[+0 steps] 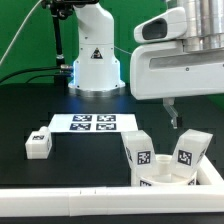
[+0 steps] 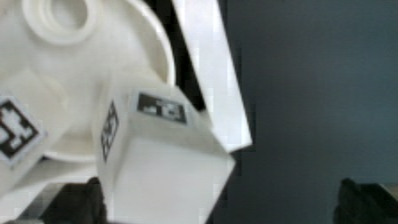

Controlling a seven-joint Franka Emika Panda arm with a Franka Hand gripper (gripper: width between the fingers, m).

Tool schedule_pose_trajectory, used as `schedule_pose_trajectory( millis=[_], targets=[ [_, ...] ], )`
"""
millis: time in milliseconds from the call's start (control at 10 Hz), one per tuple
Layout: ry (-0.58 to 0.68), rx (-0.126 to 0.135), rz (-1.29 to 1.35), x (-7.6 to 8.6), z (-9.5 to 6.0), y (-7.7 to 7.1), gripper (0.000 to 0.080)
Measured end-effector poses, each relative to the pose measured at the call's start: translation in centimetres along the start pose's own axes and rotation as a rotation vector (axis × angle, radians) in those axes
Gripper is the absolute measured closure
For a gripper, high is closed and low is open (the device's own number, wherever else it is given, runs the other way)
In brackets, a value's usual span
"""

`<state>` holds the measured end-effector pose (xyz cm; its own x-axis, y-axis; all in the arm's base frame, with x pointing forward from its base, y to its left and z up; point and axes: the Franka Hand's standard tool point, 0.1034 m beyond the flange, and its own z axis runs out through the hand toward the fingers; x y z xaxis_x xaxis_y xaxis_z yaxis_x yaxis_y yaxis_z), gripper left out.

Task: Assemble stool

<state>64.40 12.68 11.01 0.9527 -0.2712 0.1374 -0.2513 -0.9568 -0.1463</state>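
My claw (image 1: 172, 114) is spread wide, holding nothing, hovering right of centre. The stool (image 1: 160, 178) sits just below me, lower right of frame; its right-hand upright leg (image 1: 186, 150) looks nearest my fingertips.

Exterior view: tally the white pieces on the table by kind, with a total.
Leg blocks: 3
Round seat: 1
Marker board: 1
L-shaped bar: 1
Total: 6
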Motion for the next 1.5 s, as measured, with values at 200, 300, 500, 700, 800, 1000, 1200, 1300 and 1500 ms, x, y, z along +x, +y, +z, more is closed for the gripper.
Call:
schedule_pose_trajectory(
  millis=[200, 300, 500, 700, 800, 1000, 1200, 1300, 1500],
  targets=[
    [-0.001, -0.011, -0.098, 0.1, 0.0, 0.3, 0.015],
    [-0.001, -0.014, -0.138, 0.2, 0.0, 0.4, 0.015],
    [0.038, -0.041, -0.514, 0.7, 0.4, 1.9, 0.015],
    [0.006, -0.061, -0.841, 0.5, 0.6, 2.0, 0.015],
    [-0.005, -0.074, -0.942, 0.5, 0.5, 1.8, 0.015],
    [-0.007, -0.09, -0.998, 0.8, 0.5, 2.5, 0.015],
    [-0.03, -0.104, -1.057, 0.6, 0.7, 2.8, 0.015],
    [-0.111, -0.096, -1.003, -0.5, 1.7, 2.7, 0.015],
    [-0.143, -0.099, -1.005, -0.7, 3.1, 2.2, 0.015]
  ],
)
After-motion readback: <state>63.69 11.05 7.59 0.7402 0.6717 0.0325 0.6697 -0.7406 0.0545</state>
